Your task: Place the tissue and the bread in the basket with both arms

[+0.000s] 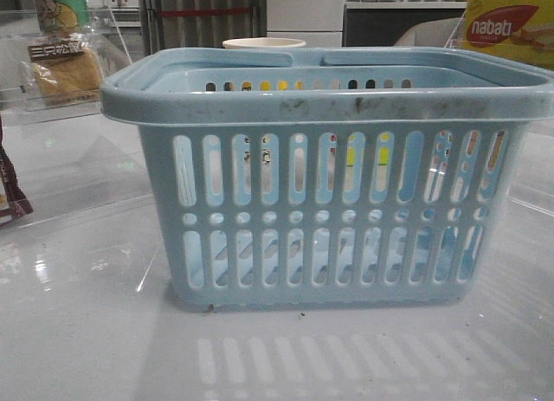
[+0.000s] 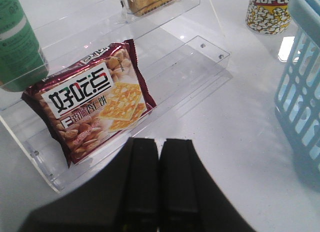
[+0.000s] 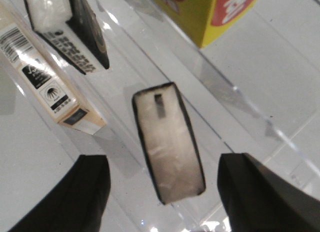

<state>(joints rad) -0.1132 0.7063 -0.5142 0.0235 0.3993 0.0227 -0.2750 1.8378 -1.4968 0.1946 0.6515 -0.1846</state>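
Note:
The light blue basket (image 1: pixel 329 219) stands in the middle of the table; its side also shows in the left wrist view (image 2: pixel 302 86). The wrapped bread (image 1: pixel 65 67) leans on a clear acrylic shelf at the far left, and its edge shows in the left wrist view (image 2: pixel 150 0). My left gripper (image 2: pixel 160 144) is shut and empty, just short of a maroon snack packet (image 2: pixel 95 106). My right gripper (image 3: pixel 165 162) is open over the tissue (image 3: pixel 167 142), a black-edged pack with a whitish face, which lies between the fingers untouched. Neither gripper shows in the front view.
A green bottle (image 2: pixel 17 41) and a popcorn cup (image 2: pixel 267 11) stand near the left shelf. On the right clear shelf (image 3: pixel 235 106) are a second black pack (image 3: pixel 75 31), a cream box (image 3: pixel 45 81) and the yellow nabati box (image 3: pixel 210 11), which also shows in the front view (image 1: pixel 506 29). A cup (image 1: pixel 264 43) stands behind the basket.

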